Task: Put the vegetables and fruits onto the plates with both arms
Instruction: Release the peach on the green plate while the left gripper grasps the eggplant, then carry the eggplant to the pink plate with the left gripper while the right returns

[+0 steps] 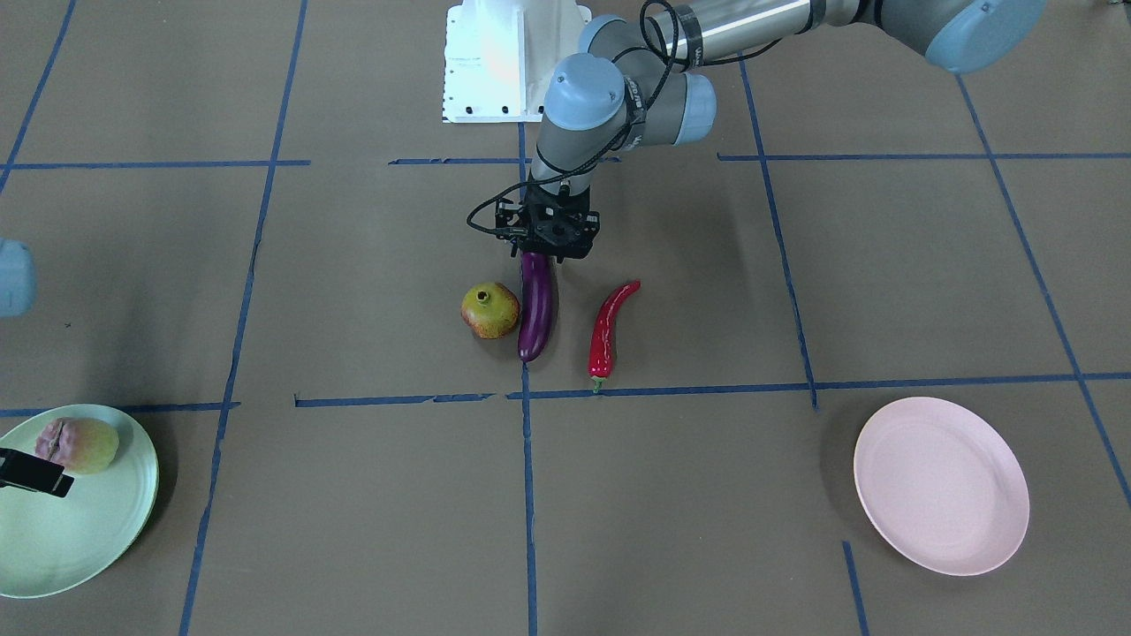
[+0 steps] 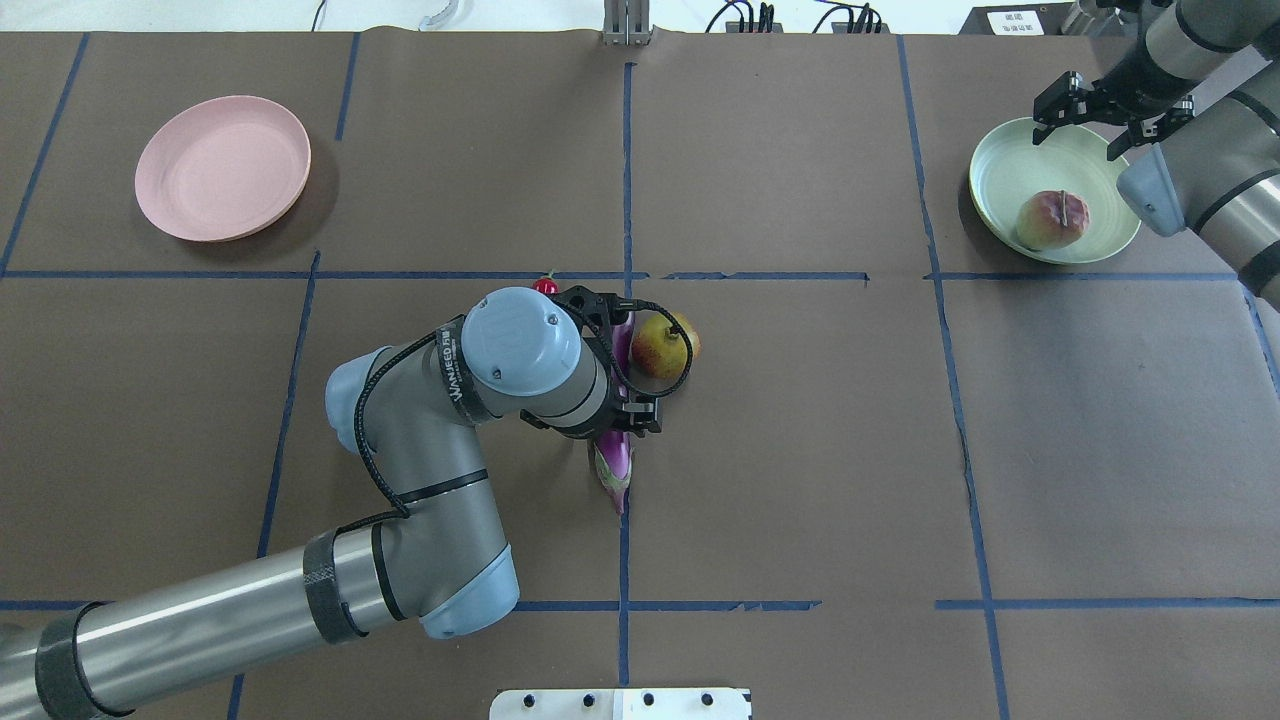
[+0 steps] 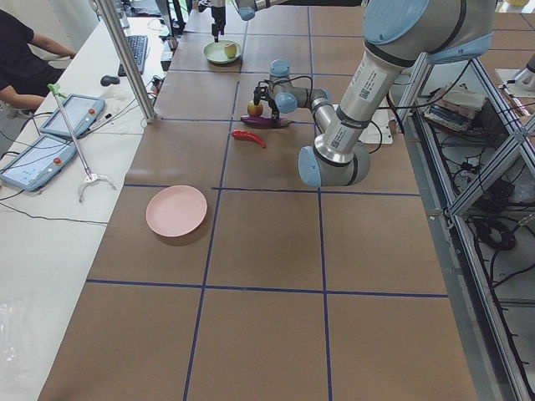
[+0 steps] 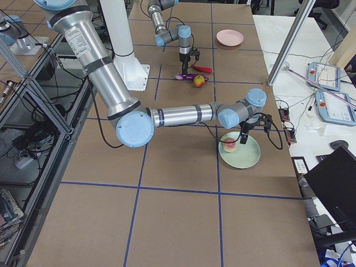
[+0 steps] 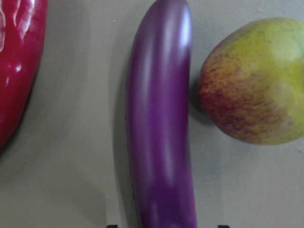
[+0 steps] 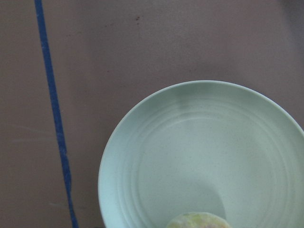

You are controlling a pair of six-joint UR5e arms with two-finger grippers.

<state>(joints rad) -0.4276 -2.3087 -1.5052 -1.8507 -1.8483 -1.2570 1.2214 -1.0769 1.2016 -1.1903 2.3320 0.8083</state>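
Closest to the lens, running top to bottom through the left wrist view, the eggplant (image 5: 159,123) lies flat on the table (image 1: 707,495). The pomegranate (image 5: 254,85) sits just beside it at the right of that frame; we cannot confirm whether the two touch. The chili pepper (image 5: 16,61) lies near at the left edge, apart from the eggplant.

We find the left gripper (image 1: 539,252) at the centre of the front-facing view, set over the eggplant towards its stem end. Two dark finger ends show at the bottom edge of the wrist view, one on each side of the eggplant, with bare table between finger and skin. We record the jaws as spread and holding nothing.

We find the right gripper (image 2: 1085,125) at the upper right of the overhead view, above the rim of the green plate (image 2: 1000,170), fingers parted and empty. The peach (image 2: 1052,218) rests on that plate, just below its centre. The pink plate (image 2: 222,168), at the upper left, carries nothing.

Our assessment is that one of four items is placed. The eggplant, chili pepper and pomegranate are outstanding, all grouped mid-table. We judge the step in hand to be the grasp of the eggplant, not yet closed. The pomegranate would then fall to the free right arm.
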